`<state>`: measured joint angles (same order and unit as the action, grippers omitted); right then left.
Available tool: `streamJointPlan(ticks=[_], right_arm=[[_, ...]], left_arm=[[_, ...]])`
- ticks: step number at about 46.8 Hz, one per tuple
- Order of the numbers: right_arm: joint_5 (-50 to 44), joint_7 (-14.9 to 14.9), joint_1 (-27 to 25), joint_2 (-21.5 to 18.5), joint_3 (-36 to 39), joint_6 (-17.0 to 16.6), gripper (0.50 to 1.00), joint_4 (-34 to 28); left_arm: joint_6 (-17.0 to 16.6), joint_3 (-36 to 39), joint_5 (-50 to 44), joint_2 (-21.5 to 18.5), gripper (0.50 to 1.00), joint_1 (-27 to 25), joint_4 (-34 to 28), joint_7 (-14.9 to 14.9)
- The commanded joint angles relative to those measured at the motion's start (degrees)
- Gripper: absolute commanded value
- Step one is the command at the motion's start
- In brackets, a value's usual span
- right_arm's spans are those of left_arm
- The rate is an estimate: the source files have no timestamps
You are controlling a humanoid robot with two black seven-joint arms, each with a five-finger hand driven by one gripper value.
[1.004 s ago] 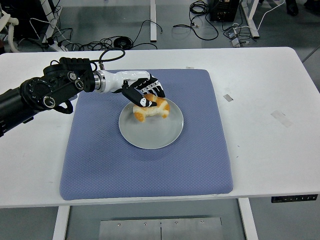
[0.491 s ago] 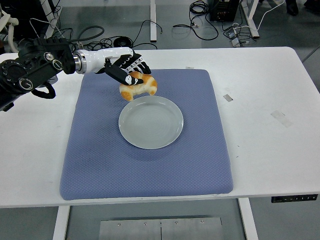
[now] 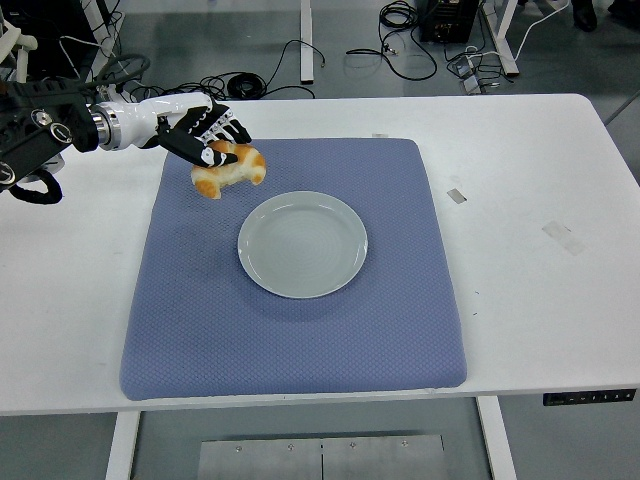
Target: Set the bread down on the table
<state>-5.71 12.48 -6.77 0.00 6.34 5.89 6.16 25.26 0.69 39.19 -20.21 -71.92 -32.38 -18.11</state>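
Bread (image 3: pixel 229 169): pinched in curled fingers of left hand (image 3: pixel 205 141), held over far-left corner of blue mat (image 3: pixel 300 330), clear of plate (image 3: pixel 302 243). Plate emptied. Release onto worktop (image 3: pixel 540 250) not yet done. Right hand not seen.

A lab or workshop: tangled black cables (image 3: pixel 250 80) lie on the grey floor beyond the white table (image 3: pixel 520 150), among desk legs.

Bright, even overhead light. Table (image 3: pixel 520 180) near white, faint glare toward its right edge. Soft, short shadows under the plate (image 3: pixel 302 243) rim and mat (image 3: pixel 300 330) edge. Focus sharp throughout; no visible blur.
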Motion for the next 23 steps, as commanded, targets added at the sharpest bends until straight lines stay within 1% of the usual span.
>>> streamJointPlan(ticks=[1, 17, 23], right_arm=[[0.0, 0.0, 0.0, 0.0, 0.0, 0.0, 1.0, 0.0], [0.0, 0.0, 0.0, 0.0, 0.0, 0.0, 1.0, 0.0], [0.0, 0.0, 0.0, 0.0, 0.0, 0.0, 1.0, 0.0]], left_arm=[[-0.1, 0.1, 0.1, -0.1, 0.614, 0.6, 0.3, 0.1], [-0.4, 0.2, 0.1, -1.7, 0.616, 1.9, 0.7, 0.1], [-0.5, 0.4, 0.1, -2.1, 0.619, 2.8, 2.0, 0.1]])
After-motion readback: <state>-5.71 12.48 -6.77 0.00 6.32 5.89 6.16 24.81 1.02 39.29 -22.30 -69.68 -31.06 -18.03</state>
